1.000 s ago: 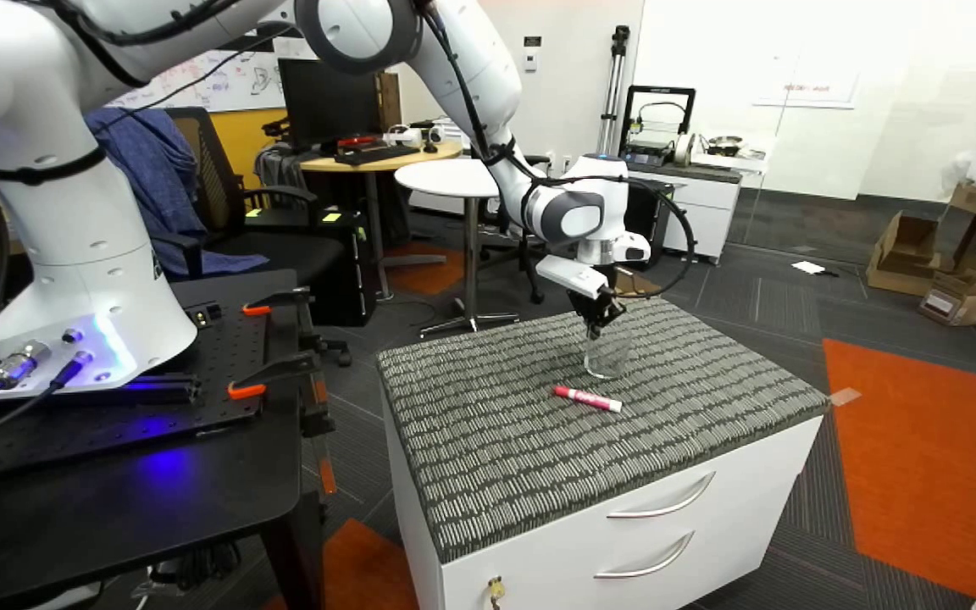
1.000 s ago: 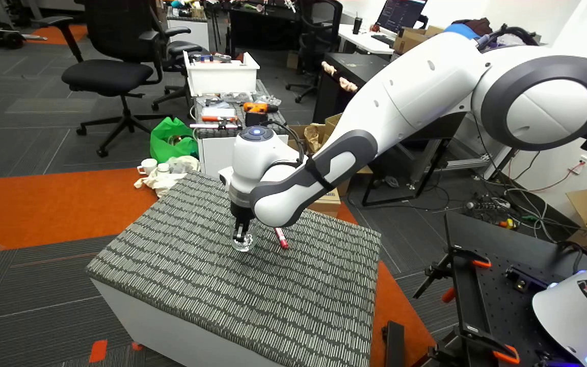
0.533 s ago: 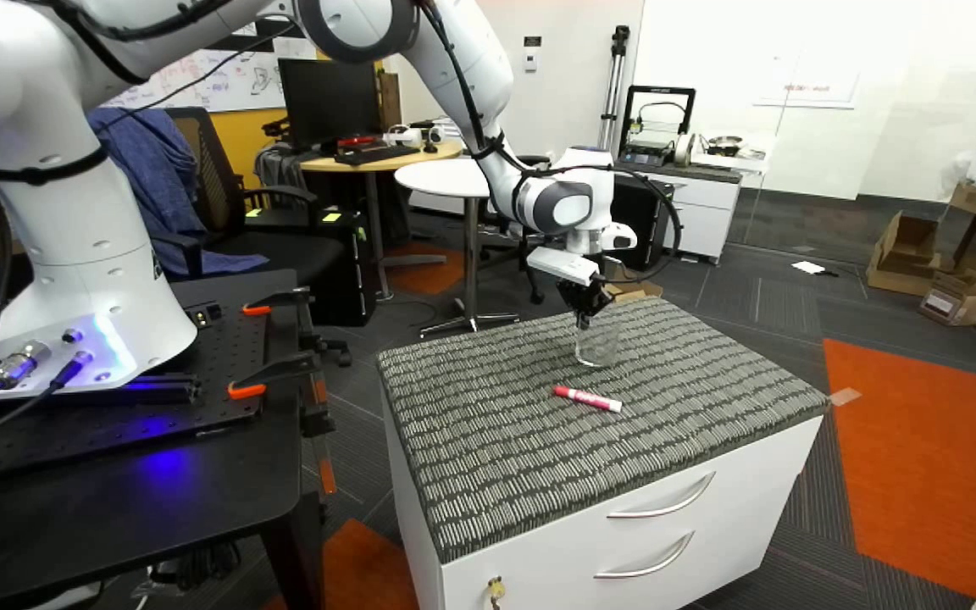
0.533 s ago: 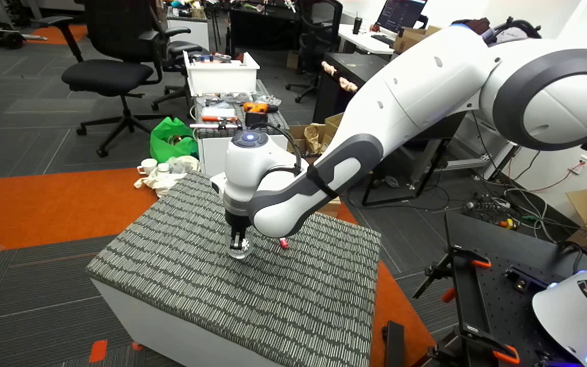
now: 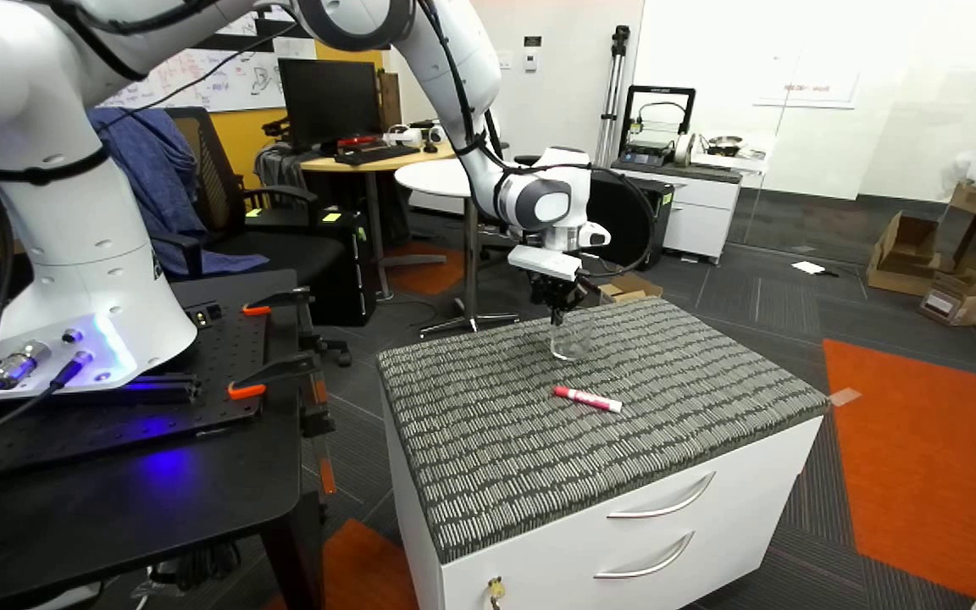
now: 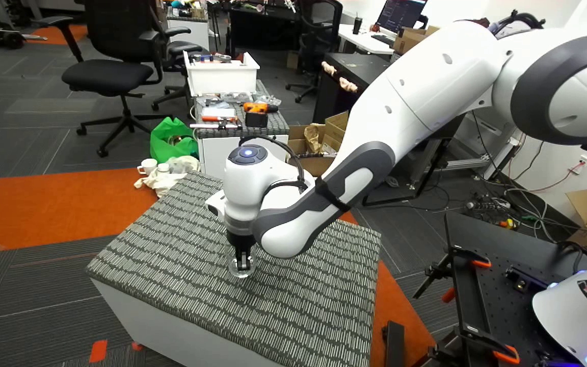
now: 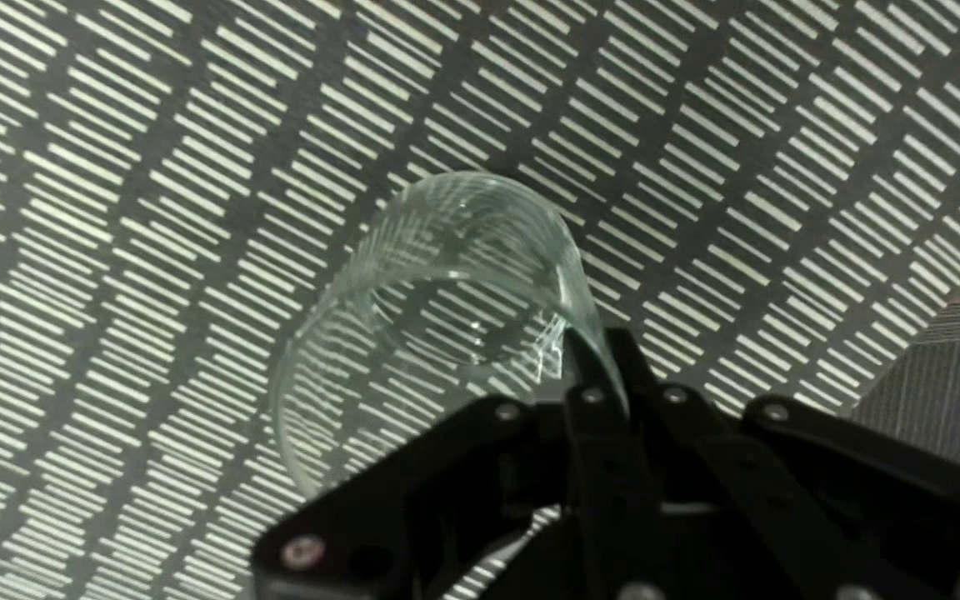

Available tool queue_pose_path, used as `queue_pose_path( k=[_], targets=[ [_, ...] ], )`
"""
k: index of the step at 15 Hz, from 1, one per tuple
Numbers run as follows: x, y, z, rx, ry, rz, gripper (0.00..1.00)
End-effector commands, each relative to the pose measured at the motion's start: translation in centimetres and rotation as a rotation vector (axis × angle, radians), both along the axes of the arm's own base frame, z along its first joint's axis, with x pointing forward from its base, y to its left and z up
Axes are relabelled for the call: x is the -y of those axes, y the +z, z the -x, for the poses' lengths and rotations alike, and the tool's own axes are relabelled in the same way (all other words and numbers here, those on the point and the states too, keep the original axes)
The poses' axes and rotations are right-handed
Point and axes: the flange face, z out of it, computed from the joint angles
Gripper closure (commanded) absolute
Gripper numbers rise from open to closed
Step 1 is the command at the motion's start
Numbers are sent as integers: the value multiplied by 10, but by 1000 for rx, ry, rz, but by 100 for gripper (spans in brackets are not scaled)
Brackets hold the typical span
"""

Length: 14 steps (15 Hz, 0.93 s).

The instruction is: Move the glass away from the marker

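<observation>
The clear glass point(image 5: 572, 346) stands upright at or just over the grey ribbed mat point(image 5: 488, 457); I cannot tell whether it touches. It also shows in an exterior view point(image 6: 241, 271) and the wrist view point(image 7: 455, 250). My gripper point(image 5: 557, 318) is shut on the glass's wall, one finger inside and one outside, as the wrist view shows point(image 7: 609, 358). The red-pink marker point(image 5: 588, 399) with its white end lies on the mat, apart from the glass and nearer the drawer side. It is hidden behind the arm in an exterior view and out of the wrist view.
The mat covers the top of a white drawer cabinet point(image 5: 623, 542), with edges dropping to the floor. The robot's black base table point(image 5: 200, 483) stands beside it across a gap. A green bag point(image 6: 172, 138) and a white mug point(image 6: 148, 166) lie beyond the cabinet.
The gripper has carried the glass left and back in an exterior view, farther from the marker. The marker has not moved; the arm has come to cover it in an exterior view.
</observation>
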Motion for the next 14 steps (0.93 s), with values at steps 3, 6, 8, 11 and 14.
queue_pose_path(
  k=[3, 6, 8, 11, 14],
  targets=[
    [-21, 12, 21, -54, 136, 3, 99],
    [-23, 10, 24, -61, 163, 1, 99],
    [-23, 10, 25, -62, 169, 2, 99],
    [-22, 9, 23, -63, 165, 7, 69],
    [-22, 10, 22, -62, 159, 11, 49]
  ],
)
